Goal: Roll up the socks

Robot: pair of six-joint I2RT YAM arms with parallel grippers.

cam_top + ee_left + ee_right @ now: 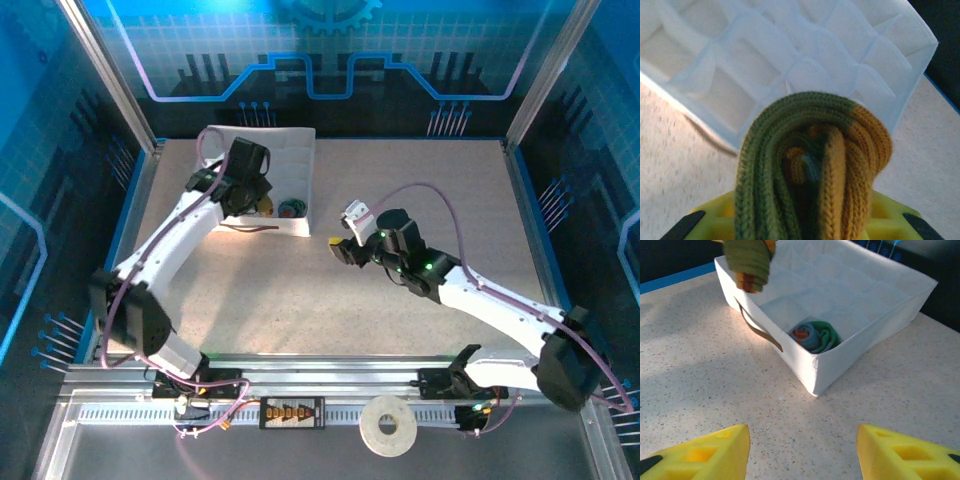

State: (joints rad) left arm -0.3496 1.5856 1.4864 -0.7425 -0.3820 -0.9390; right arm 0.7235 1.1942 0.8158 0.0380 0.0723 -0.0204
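Between the left jaws, which are closed snugly around it, sits the olive-green sock (pixel 810 165), rolled into a tight bundle with orange knit showing on one side. It hangs in the air over the near edge of the white tray (pixel 840 365). Down in the tray's near corner lies the grey-blue sock (pixel 815 336), also rolled, with green outermost, against the wall. A brown strap (pixel 760 330) loops along the tray's outer wall. Right of the tray, the right jaws stand wide apart over the table (pixel 420 180), holding nothing.
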